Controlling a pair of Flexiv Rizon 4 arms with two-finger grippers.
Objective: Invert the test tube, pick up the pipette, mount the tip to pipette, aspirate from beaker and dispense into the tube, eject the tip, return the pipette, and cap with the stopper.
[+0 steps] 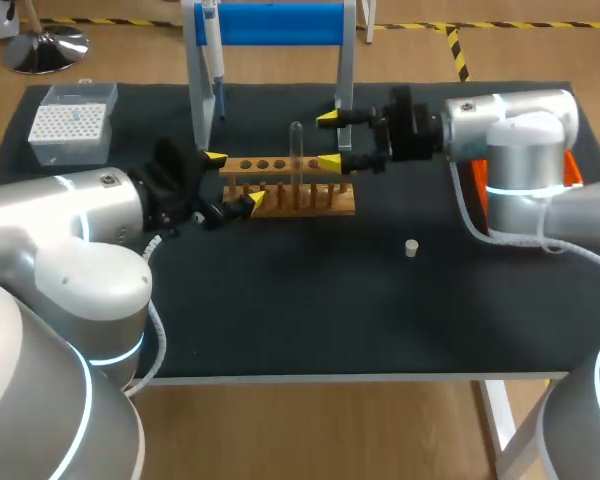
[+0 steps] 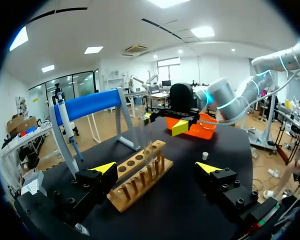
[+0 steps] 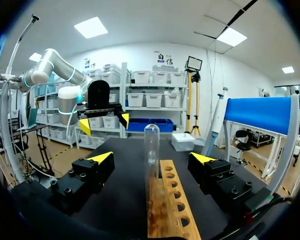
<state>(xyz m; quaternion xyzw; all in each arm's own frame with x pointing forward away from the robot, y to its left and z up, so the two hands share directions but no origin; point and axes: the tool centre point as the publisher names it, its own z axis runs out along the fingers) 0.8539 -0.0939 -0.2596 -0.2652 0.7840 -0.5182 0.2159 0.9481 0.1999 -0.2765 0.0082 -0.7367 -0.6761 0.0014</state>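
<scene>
Left gripper point(image 1: 233, 180) and right gripper point(image 1: 329, 140) both spread wide, the right should centre on the test tube point(image 1: 297, 150) in the rack point(image 1: 280, 190), then lift straight.

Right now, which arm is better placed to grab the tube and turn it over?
Right. Its open gripper is lined up on the tube, just ahead of it; the left gripper sits at the rack's left end.

Head view: the top edge cuts off the pipette point(image 1: 213, 60) and its blue stand point(image 1: 280, 22). My right arm point(image 1: 510, 125) hides most of the orange tray point(image 1: 573, 168) at the right edge of the table point(image 1: 380, 320). The foot of the test tube point(image 1: 297, 140) is hidden inside the rack point(image 1: 290, 195). In the tip box point(image 1: 70, 125), at the far left corner, I cannot tell single tips.
</scene>
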